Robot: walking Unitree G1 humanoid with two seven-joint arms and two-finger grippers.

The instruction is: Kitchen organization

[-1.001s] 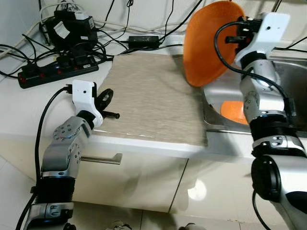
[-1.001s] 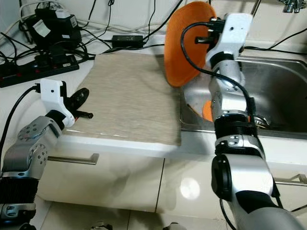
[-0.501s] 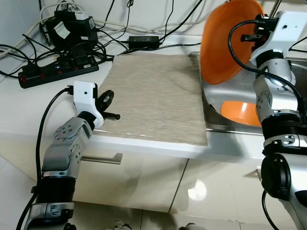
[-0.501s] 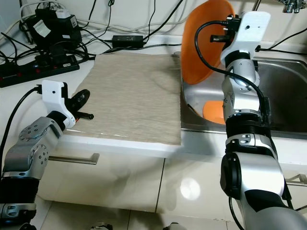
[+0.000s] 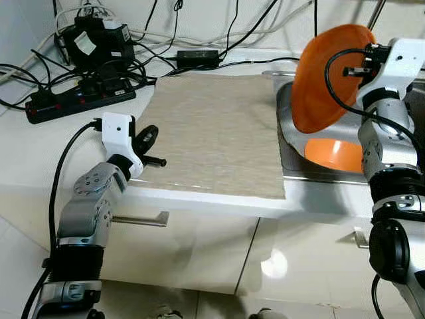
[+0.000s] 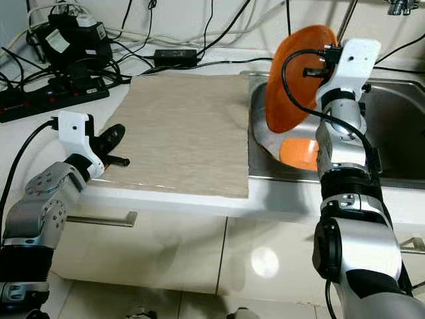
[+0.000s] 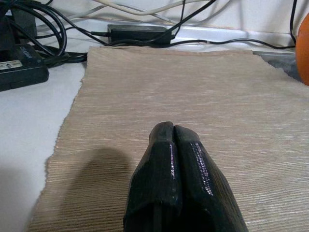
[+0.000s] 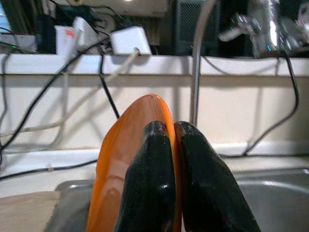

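Right pincer (image 8: 166,145) pinching rim of orange plate (image 5: 319,80), held on edge over left end of sink (image 6: 392,126). Second orange dish (image 5: 335,154) lying in sink at 6 o'clock from plate. Left pincer (image 7: 172,133) pressed together, empty, over mat (image 5: 212,133) at its 8 o'clock corner on counter (image 5: 40,153).

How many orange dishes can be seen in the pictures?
2. One orange plate is held on edge above the sink by the right pincer. A second orange dish lies in the sink basin below it. Others may be hidden behind the arm.
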